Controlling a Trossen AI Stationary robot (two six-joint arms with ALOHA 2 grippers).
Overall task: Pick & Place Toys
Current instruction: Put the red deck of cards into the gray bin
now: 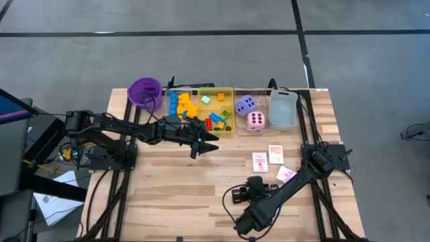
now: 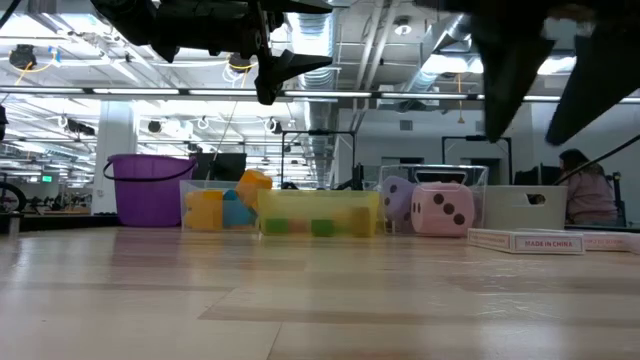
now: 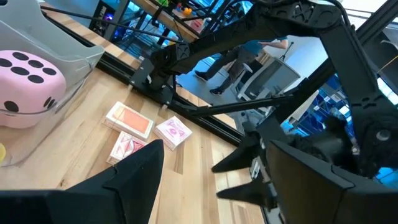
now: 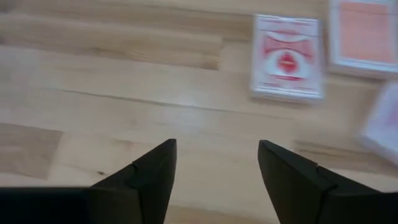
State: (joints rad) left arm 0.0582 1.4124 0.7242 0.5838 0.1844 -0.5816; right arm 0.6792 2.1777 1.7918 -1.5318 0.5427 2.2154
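Three red-patterned card packs [image 1: 260, 161] [image 1: 275, 153] [image 1: 285, 175] lie flat on the wooden table at the right. My right gripper [image 4: 217, 146] hovers open above bare wood just near of them, slanting down toward the closest pack [image 4: 286, 56]. A pink die [image 1: 255, 121] and a purple die [image 1: 244, 104] sit in a clear tray. Small coloured blocks fill the yellow tray [image 1: 230, 111] and the clear tray [image 1: 173, 107] beside it. My left gripper [image 1: 207, 143] hangs open in the air just near of the yellow tray, with nothing between its fingers.
A round purple cup [image 1: 144, 91] stands at the far left of the row and a grey tray [image 1: 283, 107] at its right end. Bare wood stretches across the table's near half. A person [image 2: 590, 195] sits in the room beyond the table.
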